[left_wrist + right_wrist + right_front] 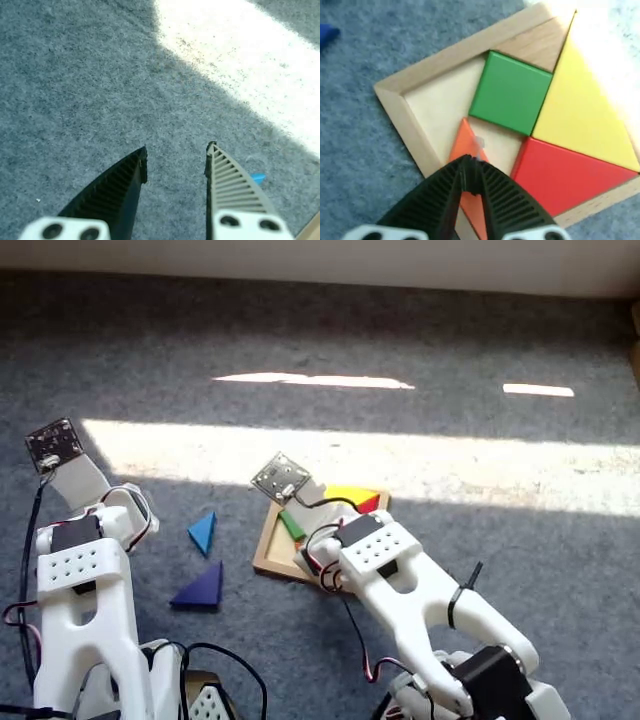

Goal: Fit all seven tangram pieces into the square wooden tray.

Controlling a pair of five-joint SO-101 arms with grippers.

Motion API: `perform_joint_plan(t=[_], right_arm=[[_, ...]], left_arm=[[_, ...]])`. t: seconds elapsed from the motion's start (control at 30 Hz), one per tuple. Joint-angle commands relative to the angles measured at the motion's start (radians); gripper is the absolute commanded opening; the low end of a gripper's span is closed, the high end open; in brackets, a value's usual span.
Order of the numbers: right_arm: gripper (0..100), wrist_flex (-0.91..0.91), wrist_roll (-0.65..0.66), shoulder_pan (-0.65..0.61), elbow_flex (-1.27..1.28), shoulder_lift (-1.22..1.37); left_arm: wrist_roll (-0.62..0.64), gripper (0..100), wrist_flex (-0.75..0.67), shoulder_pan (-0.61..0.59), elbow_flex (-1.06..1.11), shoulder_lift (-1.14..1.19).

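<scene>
Right wrist view: tool (470, 176) above tray (395, 100)

The left arm (78, 585) and right arm (405, 575) are white plastic shells dotted with rows of small holes, with black motor blocks (76, 533) at the joints and thin red and black cables (147, 512) looping beside them. The left gripper (177, 150) has ribbed, pointed fingers (120, 185), one black and one grey, on white screw-holed mounts; the right gripper (472, 172) has black ribbed fingers.
</scene>
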Motion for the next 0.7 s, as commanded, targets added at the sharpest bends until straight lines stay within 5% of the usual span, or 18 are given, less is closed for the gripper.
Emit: perform_joint_plan(t=[0.0, 0.4, 0.67], right_arm=[[0.5, 0.030, 0.011, -0.001, -0.002, -0.018], [0.6, 0.033, -0.098, 0.033, 0.102, -0.460], [0.9, 0.031, -0.215, 0.200, 0.120, -0.552]], left_arm=[[0.008, 20, -0.011, -0.004, -0.051, -0.022], [0.006, 26, 0.008, -0.007, -0.081, -0.024], [-0.190, 30, 0.348, 0.048, -0.369, -0.016]])
